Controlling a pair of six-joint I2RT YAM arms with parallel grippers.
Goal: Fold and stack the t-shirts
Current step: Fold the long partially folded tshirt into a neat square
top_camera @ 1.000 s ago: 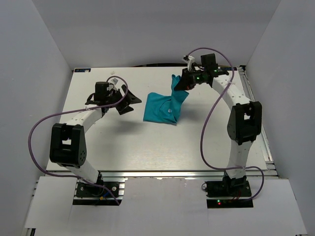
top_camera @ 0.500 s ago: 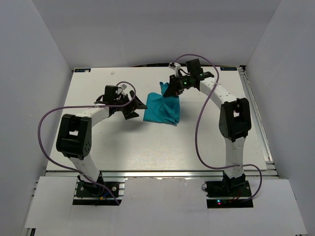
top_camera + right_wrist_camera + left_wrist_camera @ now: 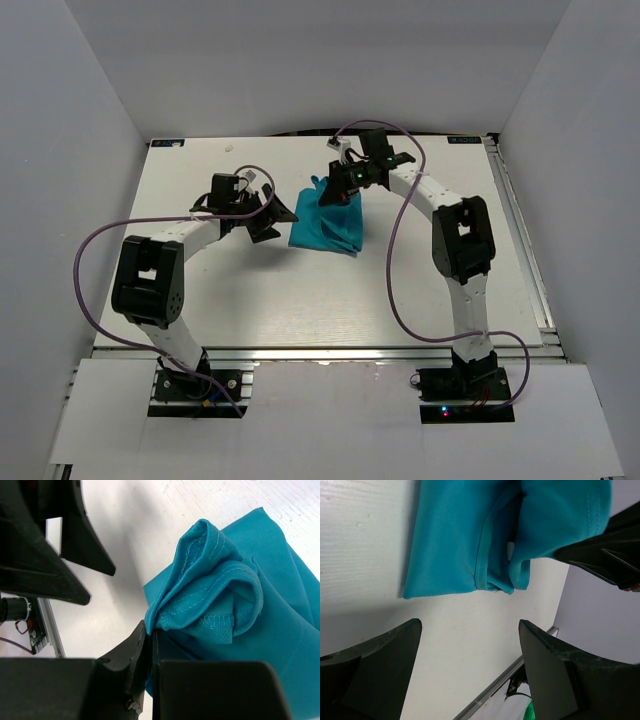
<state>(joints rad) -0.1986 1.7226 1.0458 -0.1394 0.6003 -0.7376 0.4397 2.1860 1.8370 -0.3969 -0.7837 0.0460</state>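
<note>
A teal t-shirt (image 3: pixel 328 227) lies partly folded on the white table, near the back middle. My right gripper (image 3: pixel 336 192) is shut on a bunched hem of the t-shirt (image 3: pixel 210 605) and holds that part above the rest of the cloth. My left gripper (image 3: pixel 277 215) is open and empty just left of the shirt. In the left wrist view the t-shirt (image 3: pixel 465 540) lies ahead of the spread fingers (image 3: pixel 385 665), apart from them. The right gripper's dark body shows at that view's right edge.
The white table (image 3: pixel 300 290) is walled by grey panels on the left, back and right. A metal rail (image 3: pixel 330 350) runs along its near edge. Purple cables loop from both arms.
My right gripper has carried the held part of the shirt to the left, over the rest of the cloth. My left gripper has moved only a little and is still just left of the shirt.
</note>
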